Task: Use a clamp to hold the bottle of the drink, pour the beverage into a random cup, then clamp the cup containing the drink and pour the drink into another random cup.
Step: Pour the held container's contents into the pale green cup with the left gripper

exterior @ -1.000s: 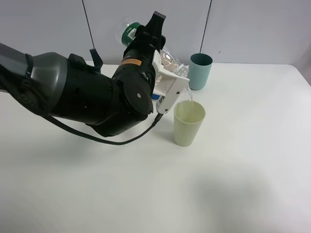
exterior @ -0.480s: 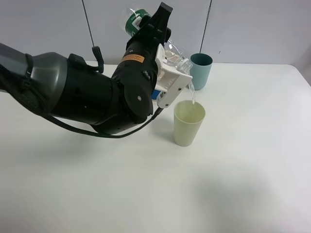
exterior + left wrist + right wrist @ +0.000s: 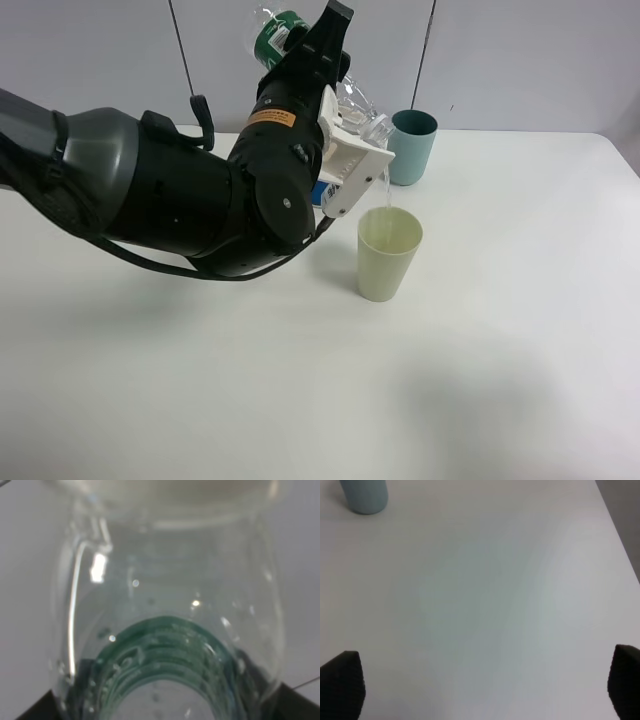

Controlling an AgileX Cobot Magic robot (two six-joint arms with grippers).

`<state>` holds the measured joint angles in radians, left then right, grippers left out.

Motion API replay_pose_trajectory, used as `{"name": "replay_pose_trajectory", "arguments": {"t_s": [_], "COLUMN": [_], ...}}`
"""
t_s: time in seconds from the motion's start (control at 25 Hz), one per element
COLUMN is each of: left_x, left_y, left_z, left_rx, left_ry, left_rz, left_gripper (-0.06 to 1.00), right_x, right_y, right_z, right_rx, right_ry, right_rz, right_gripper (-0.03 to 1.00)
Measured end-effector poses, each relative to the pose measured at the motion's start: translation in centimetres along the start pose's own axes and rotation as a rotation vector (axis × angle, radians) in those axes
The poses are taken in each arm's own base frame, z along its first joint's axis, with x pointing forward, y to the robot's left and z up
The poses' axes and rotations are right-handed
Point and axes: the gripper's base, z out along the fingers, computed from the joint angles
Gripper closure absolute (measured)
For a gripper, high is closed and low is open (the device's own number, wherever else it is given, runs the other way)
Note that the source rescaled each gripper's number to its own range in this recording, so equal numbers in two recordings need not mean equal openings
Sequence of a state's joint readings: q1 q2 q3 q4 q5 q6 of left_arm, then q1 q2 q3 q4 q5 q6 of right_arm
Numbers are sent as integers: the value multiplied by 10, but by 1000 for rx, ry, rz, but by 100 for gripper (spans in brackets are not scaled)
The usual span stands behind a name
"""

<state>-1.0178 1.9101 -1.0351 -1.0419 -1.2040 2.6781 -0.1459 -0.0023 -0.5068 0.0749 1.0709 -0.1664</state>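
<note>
In the exterior high view my left gripper (image 3: 360, 152) is shut on a clear bottle (image 3: 352, 105) with a green label, tipped steeply with its mouth down. A thin stream falls from the mouth into the pale green cup (image 3: 390, 255) just below. The teal cup (image 3: 413, 146) stands upright behind it. In the left wrist view the bottle (image 3: 165, 630) fills the picture between the dark fingers at the bottom. My right gripper (image 3: 482, 685) hangs open above bare table, its dark fingertips (image 3: 342, 682) far apart, with the teal cup (image 3: 365, 495) at the picture's far corner.
The white table (image 3: 500, 350) stretches wide to the right and front of the cups. My bulky black left arm (image 3: 170, 200) covers the table's back left. A grey panelled wall (image 3: 520, 60) runs behind the table.
The left gripper has lifted and tipped the bottle further, so its mouth now sits higher above the green cup. The stream has thinned. The right gripper's opening has not changed.
</note>
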Motion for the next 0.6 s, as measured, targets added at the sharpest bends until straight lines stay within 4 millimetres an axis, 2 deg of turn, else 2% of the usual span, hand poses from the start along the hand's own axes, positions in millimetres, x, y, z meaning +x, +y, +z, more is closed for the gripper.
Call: {"name": "replay_pose_trajectory", "arguments": {"t_s": [0.6], "left_x": [-3], "left_y": [5], "left_z": [0], "left_rx": [-59], "left_ry": [-29], "left_rz": [25], "left_gripper": [88], "right_x": [0], "right_y": [0], "right_z": [0], "right_rx": [0], "right_ry": [0], "right_rz": [0], "right_gripper": [-3]}}
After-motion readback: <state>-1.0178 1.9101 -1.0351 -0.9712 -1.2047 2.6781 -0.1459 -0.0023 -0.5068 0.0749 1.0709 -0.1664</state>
